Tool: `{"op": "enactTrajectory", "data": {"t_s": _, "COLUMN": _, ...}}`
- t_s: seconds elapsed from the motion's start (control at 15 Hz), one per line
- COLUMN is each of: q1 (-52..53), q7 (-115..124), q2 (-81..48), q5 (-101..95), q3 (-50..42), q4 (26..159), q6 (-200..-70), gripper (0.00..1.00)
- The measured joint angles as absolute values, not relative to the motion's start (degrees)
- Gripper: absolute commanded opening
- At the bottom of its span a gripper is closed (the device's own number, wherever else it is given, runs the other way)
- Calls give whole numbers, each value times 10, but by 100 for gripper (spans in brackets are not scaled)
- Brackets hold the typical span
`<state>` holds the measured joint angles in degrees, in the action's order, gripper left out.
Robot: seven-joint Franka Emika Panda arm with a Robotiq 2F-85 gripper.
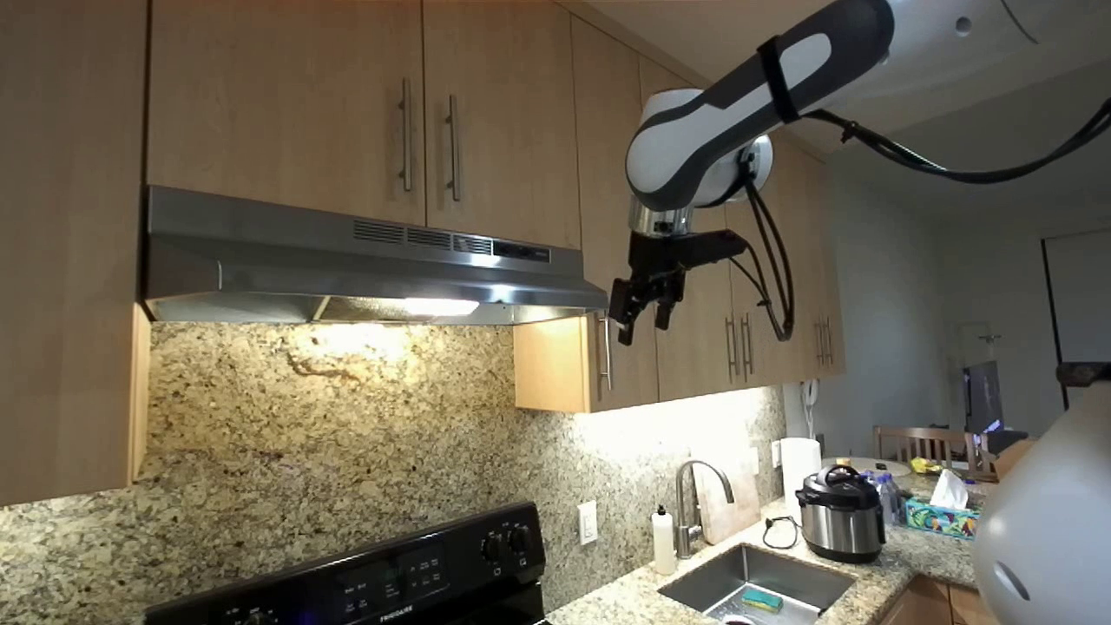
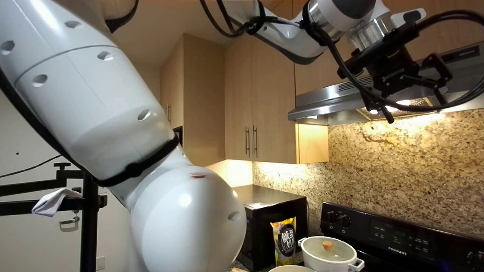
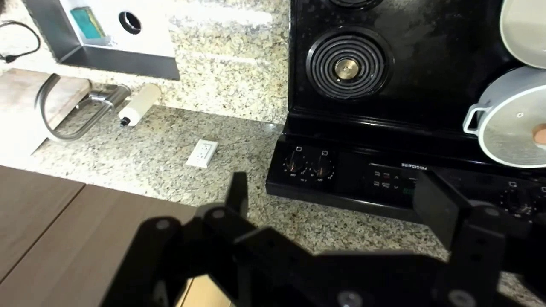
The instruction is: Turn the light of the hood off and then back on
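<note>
The steel range hood point(image 1: 347, 260) is mounted under the wooden cabinets and shows in both exterior views point(image 2: 332, 100). Its light point(image 1: 441, 307) is lit and brightens the stone wall below. A dark control panel point(image 1: 521, 252) sits at one end of the hood's front face, beside the vents; its switches are too small to make out. My gripper point(image 1: 644, 330) points down in the air near the hood's end, in front of the cabinets, apart from the hood. In the wrist view the gripper point(image 3: 332, 183) has its fingers wide apart with nothing between them. The hood is out of the wrist view.
Wooden cabinets point(image 1: 495, 113) with bar handles stand above and beside the hood. Below are the black stove point(image 3: 341, 119), a white lidded pot point(image 2: 331, 260), the sink point(image 3: 115, 62) with its faucet point(image 3: 76, 132), and a pressure cooker point(image 1: 842, 516). Cables point(image 1: 772, 260) hang beside the wrist.
</note>
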<state>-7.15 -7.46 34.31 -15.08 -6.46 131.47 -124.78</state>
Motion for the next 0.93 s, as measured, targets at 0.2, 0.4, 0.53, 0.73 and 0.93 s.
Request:
{"op": "enactTrajectory", "data": {"t_s": 0.2, "q1": -73, "q7": -79, "q2": 361, "q5": -175, "q3": -65, "q4": 1306, "q6": -1282, "gripper": 100}}
{"op": "enactTrajectory", "data": {"t_s": 0.4, "q1": -73, "q7": -93, "q2": 367, "q5": -196, "q3": -66, "q4": 1299, "q6": -1328, "gripper": 100}}
{"op": "enactTrajectory", "data": {"t_s": 0.53, "q1": -73, "q7": -96, "q2": 364, "q5": -210, "q3": -67, "q4": 1294, "q6": -1359, "gripper": 100}}
{"op": "enactTrajectory", "data": {"t_s": 0.73, "q1": -75, "q7": -96, "q2": 355, "q5": -228, "q3": -68, "q4": 1286, "q6": -1399, "gripper": 100}}
{"op": "enactTrajectory", "data": {"t_s": 0.93, "q1": -90, "q7": -96, "q2": 341, "q5": -256, "q3": -65, "q4": 1276, "q6": -1452, "gripper": 100}}
